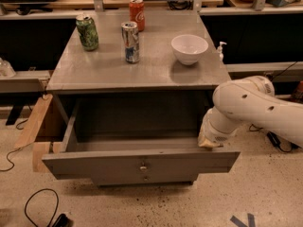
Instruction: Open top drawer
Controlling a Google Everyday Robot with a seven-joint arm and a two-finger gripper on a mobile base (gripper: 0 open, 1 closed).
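Note:
The top drawer (94, 163) of the grey cabinet stands pulled far out, its flat grey front facing me with one small round metal knob (143, 166) at its middle. Its deep grey box looks bare inside. My white arm comes in from the right. The gripper (209, 142) hangs at the drawer's right end, just behind the front panel and above its top edge, near the right side wall. A narrower drawer front shows just below the top one.
On the cabinet top (156, 70) stand a green can (87, 31), a silver-blue can (130, 41), a red can (136, 13) and a white bowl (189, 48). A wooden board (33, 126) leans at the left. Black cable (40, 207) lies on the floor.

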